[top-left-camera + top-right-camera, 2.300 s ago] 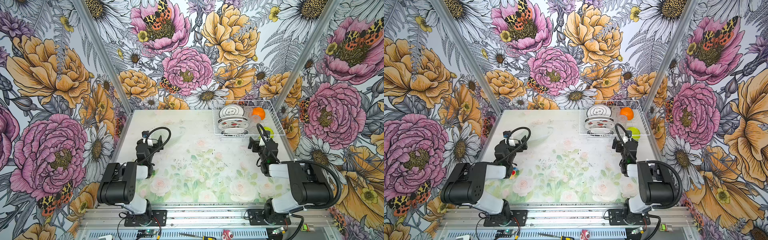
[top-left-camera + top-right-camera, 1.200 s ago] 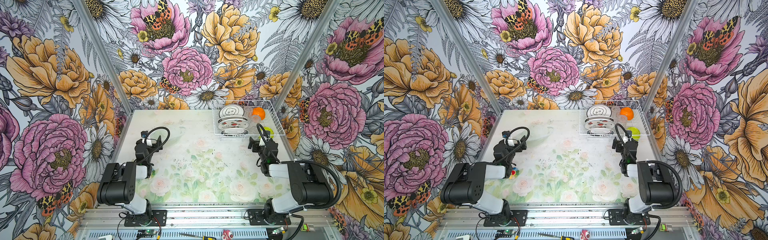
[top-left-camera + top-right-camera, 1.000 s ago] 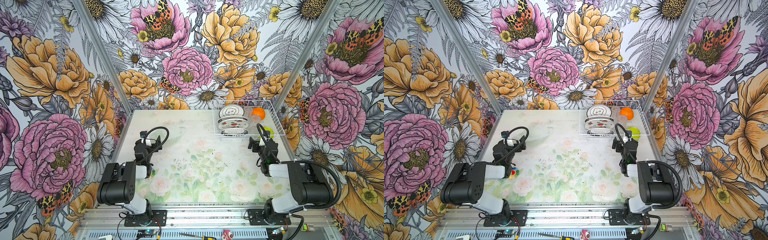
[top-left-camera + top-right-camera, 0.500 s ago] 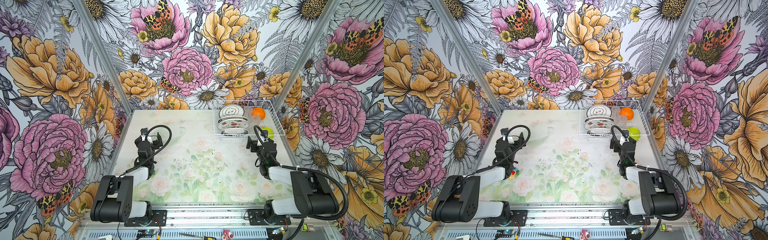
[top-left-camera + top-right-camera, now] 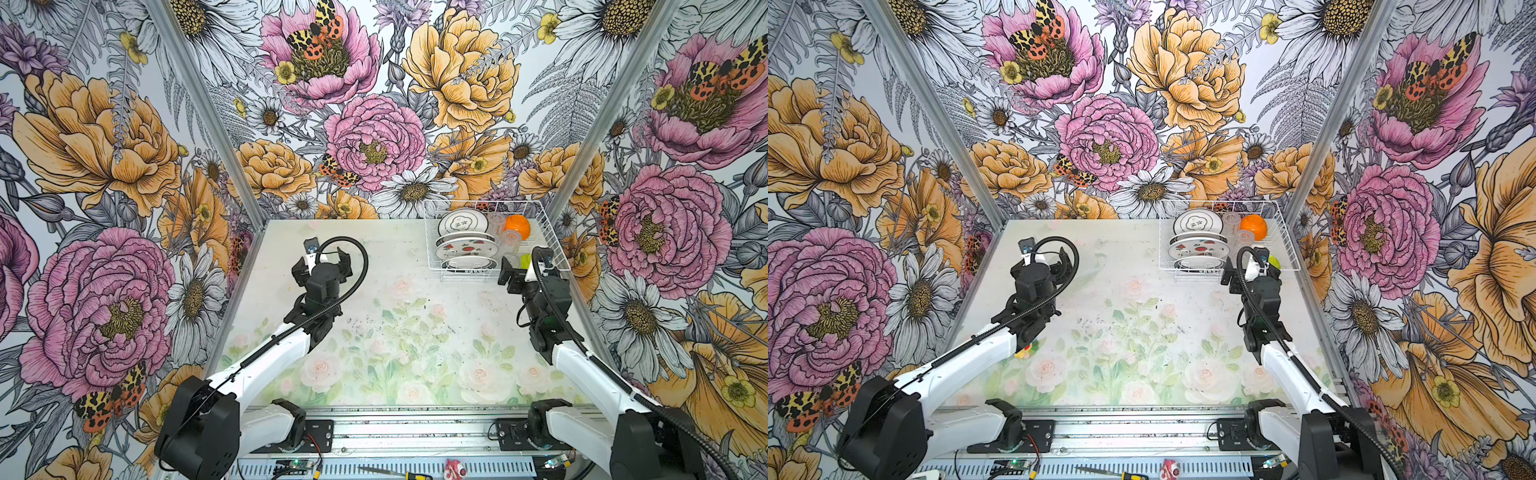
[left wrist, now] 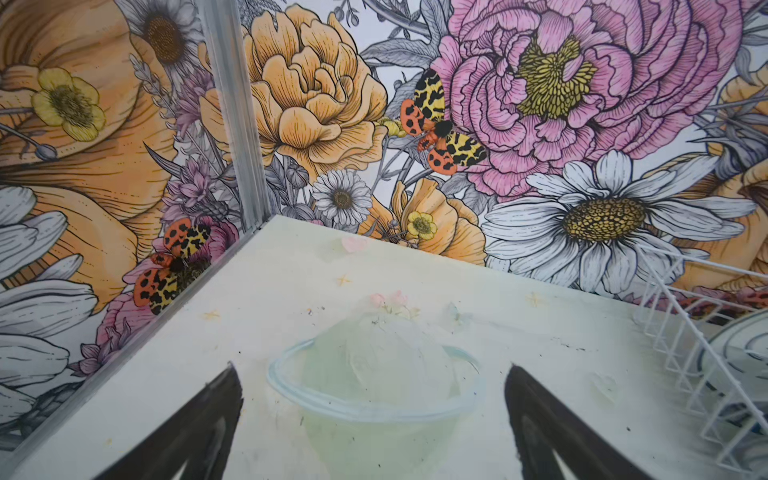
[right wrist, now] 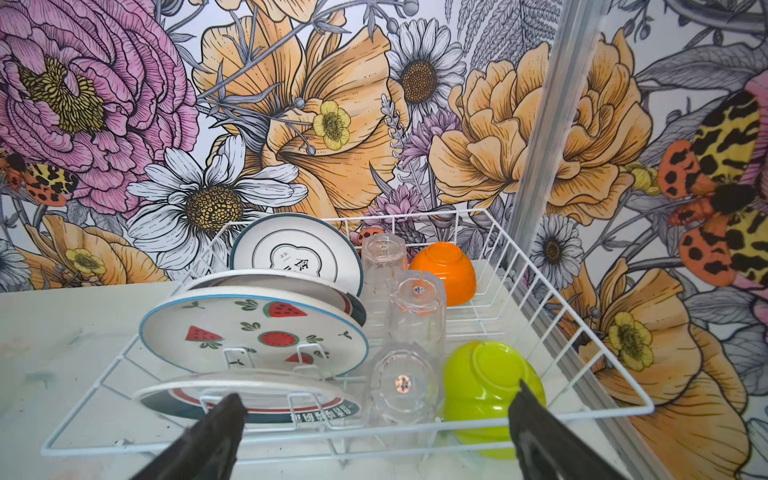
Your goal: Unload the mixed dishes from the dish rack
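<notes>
Right wrist view: white wire dish rack (image 7: 573,309) on table (image 7: 62,332) holds round printed plates (image 7: 257,328), inverted clear plastic cups (image 7: 415,303), orange bowl (image 7: 444,270), lime-green bowl (image 7: 486,378); right tool (image 7: 376,392) spread, empty, at near rim. In both top views right arm (image 5: 544,299) half-hides lime-green bowl. Left wrist view: left tool (image 6: 372,369) spread, empty, above table.

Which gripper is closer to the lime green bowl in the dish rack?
Right. The right gripper sits at the dish rack's near edge, just before the lime-green bowl. The left gripper hangs far off over the table's left side.
</notes>
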Available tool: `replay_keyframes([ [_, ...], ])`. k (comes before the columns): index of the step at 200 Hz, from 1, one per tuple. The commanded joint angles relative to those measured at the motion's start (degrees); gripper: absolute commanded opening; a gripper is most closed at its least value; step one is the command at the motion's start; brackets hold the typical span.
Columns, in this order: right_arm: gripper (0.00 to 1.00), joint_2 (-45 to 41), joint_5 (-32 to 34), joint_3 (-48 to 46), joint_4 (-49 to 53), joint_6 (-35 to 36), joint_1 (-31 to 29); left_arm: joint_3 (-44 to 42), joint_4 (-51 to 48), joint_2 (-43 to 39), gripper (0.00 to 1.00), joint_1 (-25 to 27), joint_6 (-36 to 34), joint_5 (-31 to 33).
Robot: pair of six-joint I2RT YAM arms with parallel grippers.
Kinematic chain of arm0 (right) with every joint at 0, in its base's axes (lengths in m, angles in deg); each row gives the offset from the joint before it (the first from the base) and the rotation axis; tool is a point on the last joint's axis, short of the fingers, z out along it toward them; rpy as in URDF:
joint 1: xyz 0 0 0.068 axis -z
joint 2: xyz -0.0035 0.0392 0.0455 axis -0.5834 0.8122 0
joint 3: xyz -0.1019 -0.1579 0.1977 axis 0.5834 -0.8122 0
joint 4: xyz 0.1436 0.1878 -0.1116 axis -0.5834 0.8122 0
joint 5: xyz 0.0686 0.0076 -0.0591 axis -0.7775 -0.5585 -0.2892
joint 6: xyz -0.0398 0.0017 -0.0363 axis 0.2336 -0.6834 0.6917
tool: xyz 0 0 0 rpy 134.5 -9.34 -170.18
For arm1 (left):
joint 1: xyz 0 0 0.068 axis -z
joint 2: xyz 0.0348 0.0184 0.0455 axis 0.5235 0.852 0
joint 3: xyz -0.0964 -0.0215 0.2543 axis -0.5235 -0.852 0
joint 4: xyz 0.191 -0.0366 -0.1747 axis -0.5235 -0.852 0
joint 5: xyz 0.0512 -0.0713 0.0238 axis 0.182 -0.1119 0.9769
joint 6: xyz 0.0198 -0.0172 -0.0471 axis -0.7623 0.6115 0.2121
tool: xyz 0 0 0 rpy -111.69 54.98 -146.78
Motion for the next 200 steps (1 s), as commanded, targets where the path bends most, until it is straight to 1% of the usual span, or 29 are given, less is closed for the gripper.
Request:
replay_keyframes([
  [1,0.99,-3.1,-2.4,1.4,10.7,-7.0,0.0,7.1,-16.1,4.5,0.99,4.4,8.3,1.3],
  [14,0.99,-5.0,-4.7,1.5,14.4,-8.6,0.1,12.6,-22.2,8.6,0.99,7.0,10.1,-0.5],
  [34,0.99,-7.2,-6.4,1.6,20.3,-10.9,0.1,19.5,-26.2,14.8,0.99,9.9,10.9,-4.6],
  [56,0.99,-9.2,-7.8,1.0,24.3,-11.9,0.2,25.3,-26.3,21.2,0.99,10.5,13.4,-14.8],
  [68,0.99,-10.5,-8.7,-0.1,24.7,-13.1,0.2,28.7,-26.3,24.8,0.99,10.7,14.2,-19.1],
  [90,0.99,-11.5,-11.1,-1.6,24.8,-15.5,0.3,34.2,-26.3,30.5,0.98,11.3,14.4,-24.6],
  [116,0.97,-10.5,-14.3,-2.2,25.2,-16.8,0.2,39.3,-26.7,34.7,0.97,11.5,15.1,-28.4],
  [121,0.97,-10.2,-14.8,-2.3,25.4,-16.8,0.1,40.0,-26.7,36.9,0.96,11.4,15.3,-30.5],
  [127,0.96,-9.9,-15.1,-2.5,25.4,-17.0,0.1,40.8,-26.8,37.8,0.95,11.5,15.4,-31.2],
  [136,0.95,-9.6,-15.4,-2.8,25.6,-17.1,0.0,42.0,-26.7,38.8,0.89,11.5,15.3,-31.4],
  [144,0.95,-9.3,-15.5,-3.0,25.7,-17.1,-0.1,42.8,-26.7,39.6,0.86,11.7,15.1,-31.3],
  [200,0.93,-9.9,-16.1,-5.3,26.1,-18.3,-0.6,48.5,-26.8,45.3,0.81,12.1,15.2,-33.7],
])
